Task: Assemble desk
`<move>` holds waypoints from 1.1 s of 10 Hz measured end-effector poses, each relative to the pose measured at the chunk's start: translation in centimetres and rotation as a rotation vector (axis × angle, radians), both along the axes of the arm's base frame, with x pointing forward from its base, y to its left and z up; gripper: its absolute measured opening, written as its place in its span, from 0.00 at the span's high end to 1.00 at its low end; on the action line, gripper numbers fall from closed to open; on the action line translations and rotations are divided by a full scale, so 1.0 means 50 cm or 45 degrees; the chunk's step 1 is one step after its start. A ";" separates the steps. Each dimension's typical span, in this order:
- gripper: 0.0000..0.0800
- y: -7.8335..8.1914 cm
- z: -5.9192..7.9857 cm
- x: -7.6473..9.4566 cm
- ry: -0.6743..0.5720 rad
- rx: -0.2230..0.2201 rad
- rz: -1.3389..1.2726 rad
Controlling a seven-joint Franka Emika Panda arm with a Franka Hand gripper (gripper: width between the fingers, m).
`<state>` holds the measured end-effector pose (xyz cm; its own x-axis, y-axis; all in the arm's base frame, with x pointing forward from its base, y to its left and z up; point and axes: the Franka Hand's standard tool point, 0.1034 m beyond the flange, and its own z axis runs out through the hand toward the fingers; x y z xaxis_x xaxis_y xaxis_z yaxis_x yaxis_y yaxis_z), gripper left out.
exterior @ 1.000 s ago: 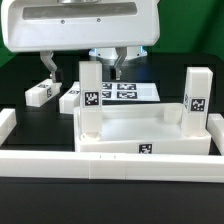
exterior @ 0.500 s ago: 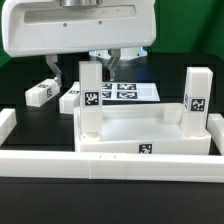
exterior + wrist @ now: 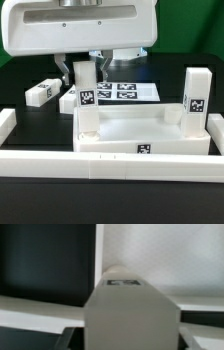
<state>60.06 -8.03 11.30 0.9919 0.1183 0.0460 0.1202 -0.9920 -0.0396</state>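
My half-open tool [image 3: 84, 77] astride the smooth white square plastic leg [image 3: 89, 118], at nine o'clock of the rimmed white tabletop [image 3: 180, 146], grip unclear.

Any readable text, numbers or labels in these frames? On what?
No words, brands or numbers anywhere, only black-and-white square tags with patterns and no characters.
marker board: several tags.
tabletop: one tag on the front wall.
leg standing at the exterior view's left: one tag, blurred in the wrist view.
leg standing at the exterior view's right: one tag.
lying legs: one or two tags each, tiny.
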 end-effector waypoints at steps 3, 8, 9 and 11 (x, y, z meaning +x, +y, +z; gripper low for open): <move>0.64 -0.008 -0.001 0.014 0.052 0.059 -0.394; 0.64 -0.007 -0.003 0.016 0.089 0.104 -1.035; 0.64 -0.008 -0.003 0.016 0.099 0.117 -1.160; 0.64 -0.009 -0.004 0.016 0.118 0.127 -1.392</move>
<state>60.86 -8.48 11.10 0.5593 -0.8257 -0.0737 -0.8283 -0.5531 -0.0893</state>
